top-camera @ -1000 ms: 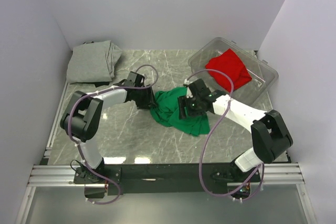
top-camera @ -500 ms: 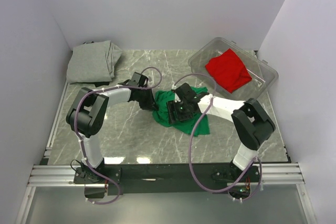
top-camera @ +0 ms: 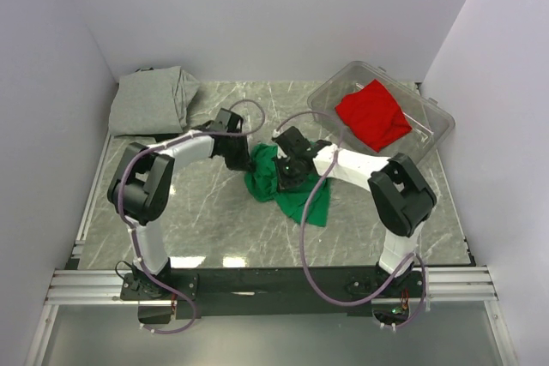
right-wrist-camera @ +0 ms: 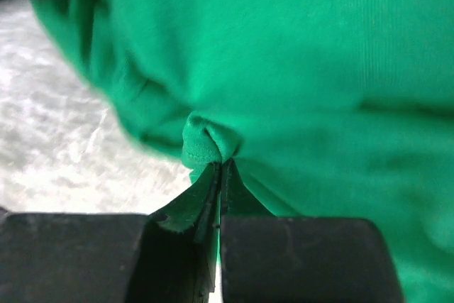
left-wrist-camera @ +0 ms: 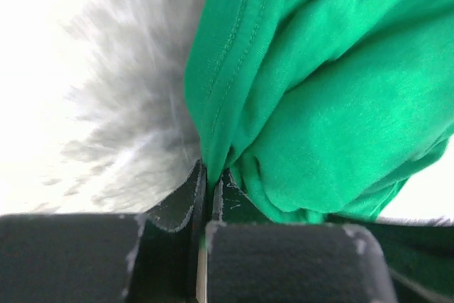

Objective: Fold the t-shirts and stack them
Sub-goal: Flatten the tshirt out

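Note:
The green t-shirt (top-camera: 292, 193) lies crumpled mid-table, bunched between both arms. My left gripper (top-camera: 247, 157) is shut on its left edge; in the left wrist view a hemmed fold of the green t-shirt (left-wrist-camera: 312, 90) is pinched at the left gripper (left-wrist-camera: 211, 172). My right gripper (top-camera: 287, 179) is shut on the shirt near its middle; in the right wrist view a small pucker of green t-shirt (right-wrist-camera: 312, 62) sits clamped at the right gripper (right-wrist-camera: 221, 166). The red t-shirt (top-camera: 371, 113) lies in the clear bin. The grey t-shirt (top-camera: 153, 100) lies folded at the back left.
A clear plastic bin (top-camera: 426, 145) stands at the back right, tilted toward the right wall. White walls close in the marble table (top-camera: 206, 220) on three sides. A metal rail (top-camera: 257, 280) runs along the near edge under the arm bases.
Both grippers closed on the green t-shirt. The right arm swung left toward the shirt's middle, and the cloth has been drawn into a narrower bunch between the arms.

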`<action>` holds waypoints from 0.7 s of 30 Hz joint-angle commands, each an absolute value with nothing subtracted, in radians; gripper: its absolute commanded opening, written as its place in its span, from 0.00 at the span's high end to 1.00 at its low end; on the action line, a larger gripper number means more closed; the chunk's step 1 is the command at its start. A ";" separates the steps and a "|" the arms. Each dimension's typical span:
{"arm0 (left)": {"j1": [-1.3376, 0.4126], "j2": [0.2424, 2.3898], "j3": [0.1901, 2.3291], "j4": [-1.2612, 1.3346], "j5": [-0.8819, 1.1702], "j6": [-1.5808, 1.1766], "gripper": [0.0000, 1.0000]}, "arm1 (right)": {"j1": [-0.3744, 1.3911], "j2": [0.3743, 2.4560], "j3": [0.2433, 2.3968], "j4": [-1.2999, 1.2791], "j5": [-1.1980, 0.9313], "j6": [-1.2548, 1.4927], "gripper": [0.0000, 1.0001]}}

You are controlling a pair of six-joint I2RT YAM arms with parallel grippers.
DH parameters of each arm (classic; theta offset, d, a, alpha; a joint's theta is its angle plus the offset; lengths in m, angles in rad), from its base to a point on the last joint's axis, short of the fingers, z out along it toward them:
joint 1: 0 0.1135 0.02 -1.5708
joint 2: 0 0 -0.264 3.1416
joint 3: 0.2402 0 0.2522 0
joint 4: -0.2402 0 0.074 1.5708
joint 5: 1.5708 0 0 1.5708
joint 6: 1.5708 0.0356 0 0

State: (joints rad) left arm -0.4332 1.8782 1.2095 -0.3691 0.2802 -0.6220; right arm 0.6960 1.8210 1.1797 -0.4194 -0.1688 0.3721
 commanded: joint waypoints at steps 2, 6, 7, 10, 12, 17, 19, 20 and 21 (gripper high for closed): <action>-0.381 1.752 1.371 -0.475 0.134 -0.563 1.00 | 0.670 1.632 1.288 -0.532 -0.169 0.365 1.00; -0.331 1.675 1.428 -0.500 0.115 -0.569 1.00 | 0.620 1.459 1.331 -0.604 -0.183 0.390 1.00; -0.321 1.640 1.434 -0.503 0.106 -0.574 1.00 | 0.594 1.431 1.348 -0.617 -0.183 0.399 1.00; -0.288 1.557 1.447 -0.508 0.086 -0.586 1.00 | 0.539 1.327 1.385 -0.661 -0.172 0.399 1.00; -0.267 1.495 1.450 -0.509 0.065 -0.595 1.00 | 0.519 1.264 1.410 -0.696 -0.143 0.391 1.00; -0.229 1.361 1.486 -0.551 0.003 -0.621 1.00 | 0.483 1.148 1.500 -0.762 -0.086 0.376 1.00; -0.226 1.290 1.514 -0.563 -0.057 -0.624 1.00 | 0.482 1.115 1.523 -0.767 -0.051 0.383 1.00; -0.227 1.266 1.522 -0.563 -0.093 -0.624 1.00 | 0.482 1.085 1.526 -0.762 -0.038 0.390 1.00; -0.227 1.225 1.531 -0.563 -0.110 -0.626 1.00 | 0.483 1.068 1.531 -0.758 -0.016 0.397 1.00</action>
State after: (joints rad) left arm -0.2276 1.3342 1.4559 -0.5640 -0.0147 -0.6109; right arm 0.4870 1.1324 1.4818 -0.7319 -0.0921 0.3885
